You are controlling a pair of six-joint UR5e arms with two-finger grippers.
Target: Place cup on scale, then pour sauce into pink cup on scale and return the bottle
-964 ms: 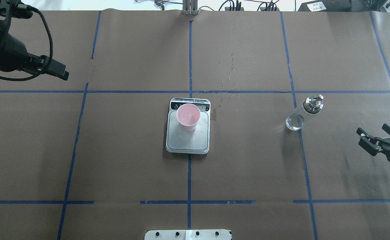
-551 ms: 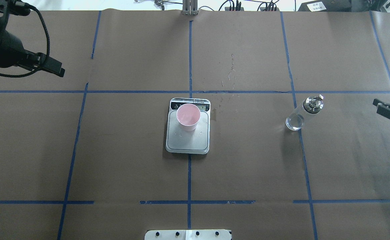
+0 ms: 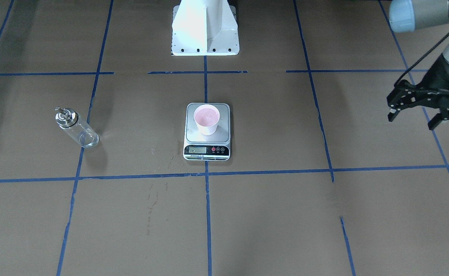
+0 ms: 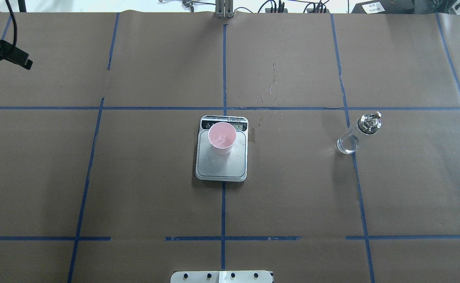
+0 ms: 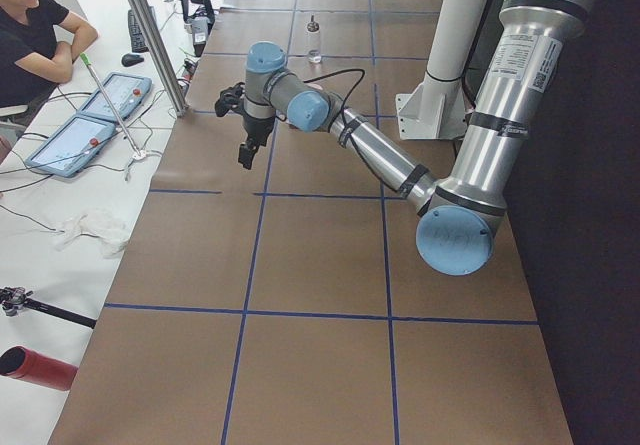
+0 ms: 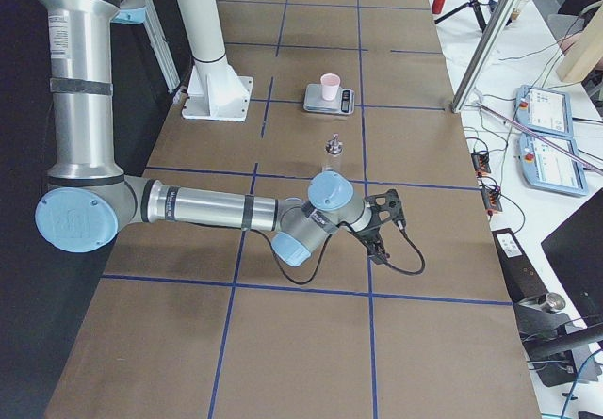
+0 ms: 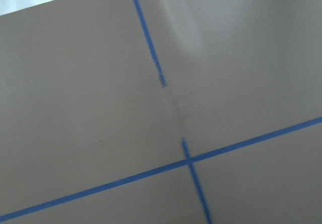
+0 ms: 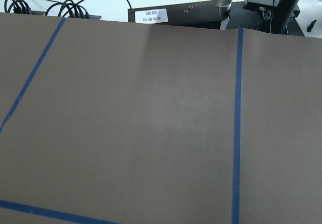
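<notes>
The pink cup [image 4: 222, 137] stands upright on the far half of the scale [image 4: 222, 168], at the table's middle; in the front view the cup [image 3: 206, 119] sits behind the scale's front panel [image 3: 207, 150]. The clear glass bottle [image 4: 357, 133] with its silver cap stands alone on the paper to the right, but on the left in the front view [image 3: 76, 128]. My left gripper [image 3: 412, 119] is open and empty, raised far to the left of the scale. My right gripper [image 6: 382, 221] shows only in the exterior right view, in front of the bottle; I cannot tell if it is open or shut.
The robot's white pedestal [image 3: 205, 28] stands behind the scale. Small dried drips [image 4: 271, 90] mark the brown paper beyond the scale. Blue tape lines grid the table. An operator [image 5: 30, 25] and tablets [image 5: 85, 125] are at the table's far side.
Both arms have drawn away. The left gripper moved further left and forward. The right gripper moved out of the overhead view on the right. Cup, scale and bottle have not moved.
</notes>
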